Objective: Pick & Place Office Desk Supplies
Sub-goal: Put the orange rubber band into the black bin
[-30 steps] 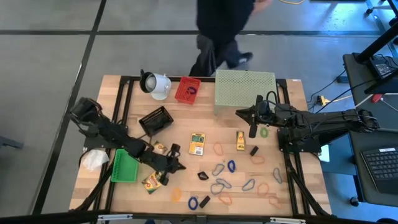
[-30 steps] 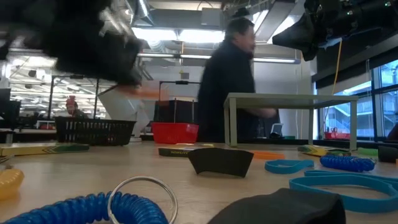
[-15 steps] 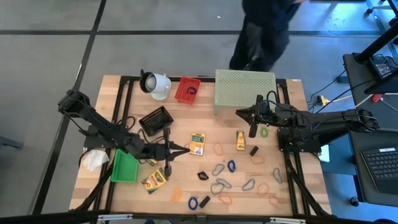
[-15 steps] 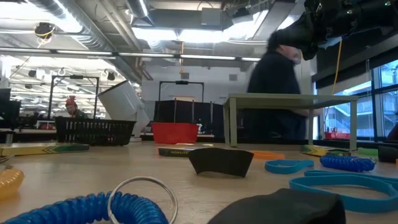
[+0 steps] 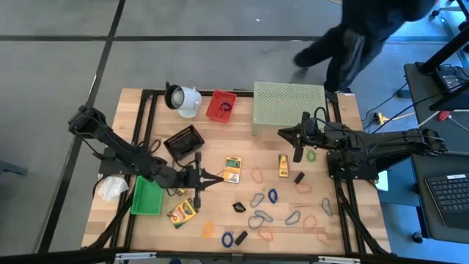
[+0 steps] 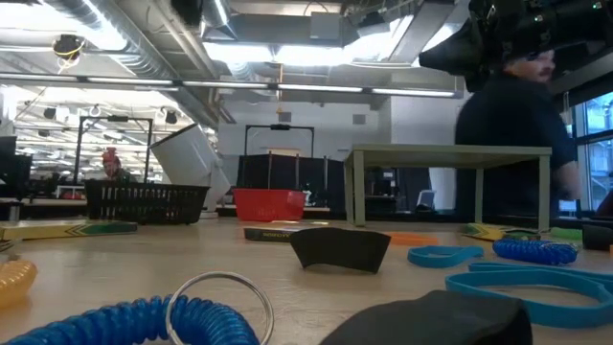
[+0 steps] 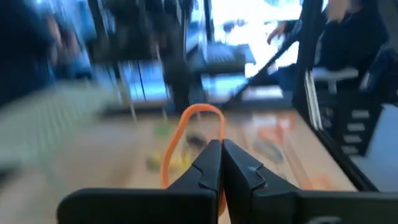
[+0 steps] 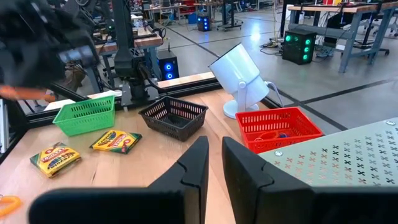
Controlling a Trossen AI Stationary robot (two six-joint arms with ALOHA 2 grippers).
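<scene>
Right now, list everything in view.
crayon boxes: at least three, yellow-green, table middle and left
rubber-band loops: several, mostly orange, front right
rubber bands and coiled key-ring loops: several, grey and blue, front
black clips: three, among the loops
red basket: one, back
black basket: one, left of middle
green basket: one, front left
white cup-shaped object: one, back left
mesh stand: one, pale green, back
person: one, dark clothes, behind table
left end effector: shut on orange rubber band, mid-table
right end effector: slightly open, before the stand
</scene>
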